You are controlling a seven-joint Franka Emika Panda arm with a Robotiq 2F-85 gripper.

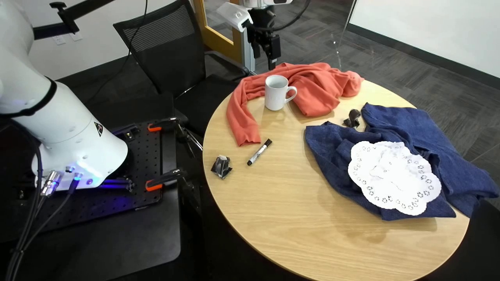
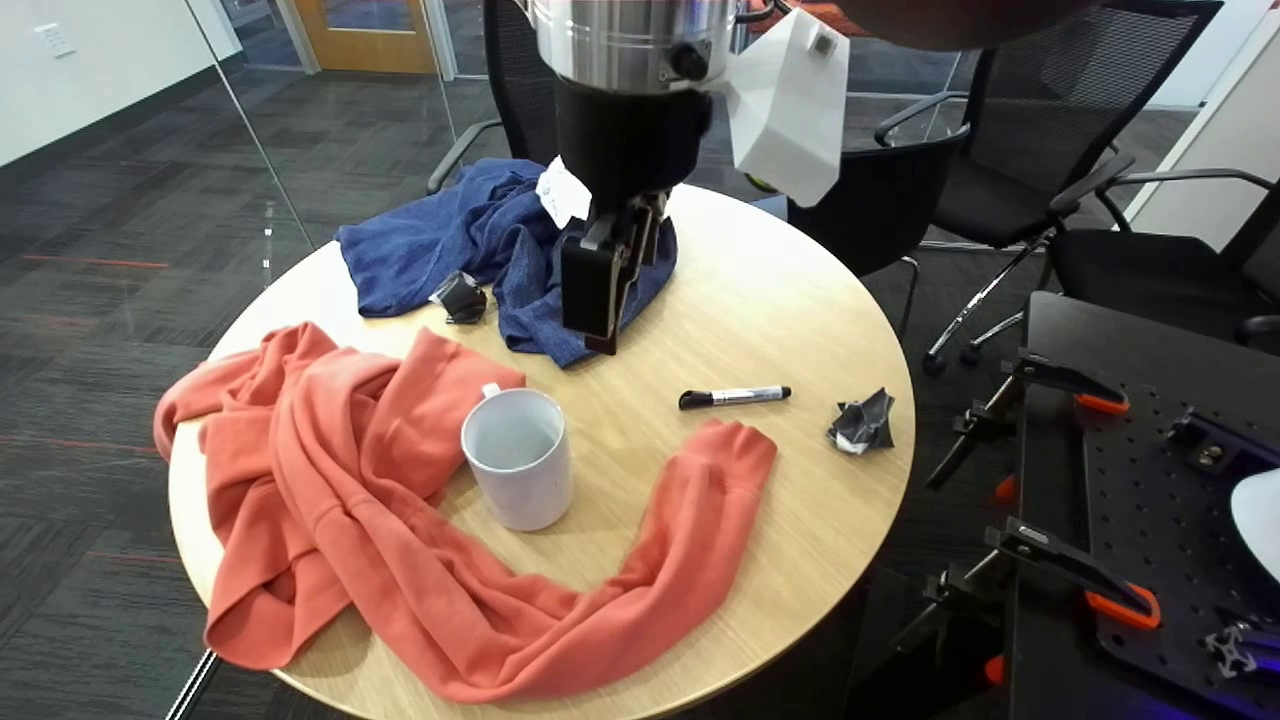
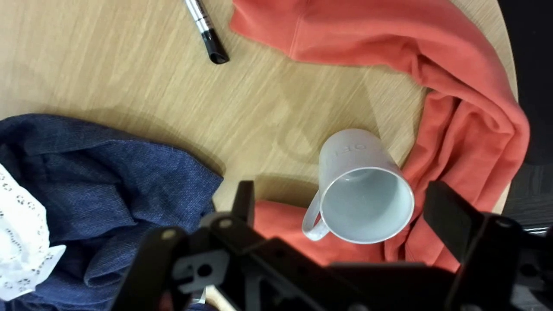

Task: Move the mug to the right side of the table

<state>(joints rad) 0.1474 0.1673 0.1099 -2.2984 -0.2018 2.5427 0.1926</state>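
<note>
The white mug (image 1: 274, 93) stands upright on the round wooden table (image 1: 269, 210), beside the orange cloth; it also shows in an exterior view (image 2: 522, 470). In the wrist view the mug (image 3: 348, 160) is seen from above, its handle toward the left finger. My gripper (image 3: 341, 196) is open and empty, its fingers either side of the mug in that picture but apart from it. In both exterior views the gripper (image 1: 267, 58) (image 2: 600, 315) hangs in the air above the level of the mug, not touching it.
An orange cloth (image 2: 350, 470) curls round the mug. A blue cloth (image 1: 332, 148) with a white doily (image 1: 394, 175) on top lies across the table. A black-capped marker (image 1: 259, 152) and two small dark crumpled pieces (image 1: 222, 166) (image 1: 352, 118) lie on the wood.
</note>
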